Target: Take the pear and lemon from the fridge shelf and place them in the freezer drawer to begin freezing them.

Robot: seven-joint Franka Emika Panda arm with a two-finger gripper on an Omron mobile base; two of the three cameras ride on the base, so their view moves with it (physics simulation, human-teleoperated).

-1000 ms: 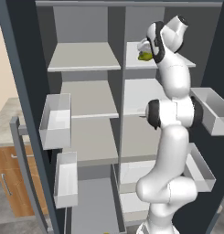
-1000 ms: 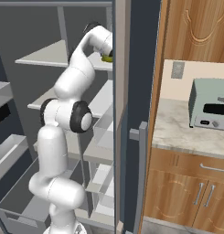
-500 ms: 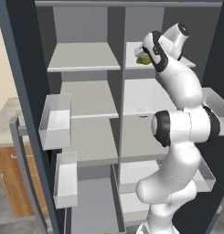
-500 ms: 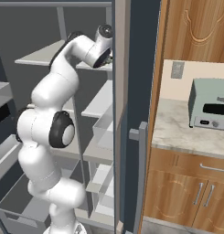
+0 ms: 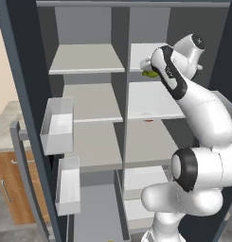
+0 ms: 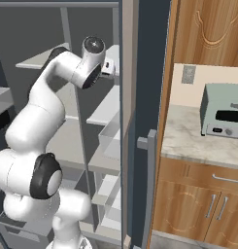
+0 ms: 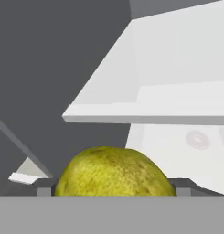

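The pear (image 7: 114, 172) sits right at the gripper (image 5: 148, 70), filling the low centre of the hand view between the two dark finger tips (image 7: 44, 188), its long axis running across them from nine to three o'clock. It looks clamped between the fingers, but the tips are mostly hidden by the fruit, so I can only call that a judgement. From the left base view the yellow-green fruit peeks out at the wrist's six o'clock, just off the front edge of the upper right fridge shelf (image 5: 146, 49), so it seems lifted clear of the board, not resting on it.

The coming move turns on one relation: the freezer drawer (image 5: 98, 212) lies far down at six o'clock from the hand, a deep grey box open at the foot of the cabinet. I see a small yellow item inside it, the lemon. The carry will need a long drop past the lower shelves without clipping their front edges.

Nearer the drawer, two white bins (image 5: 60, 125) hang on the left door at nine o'clock; both look bare. Farther back, a small reddish item (image 5: 147, 117) lies two shelves down on the right.
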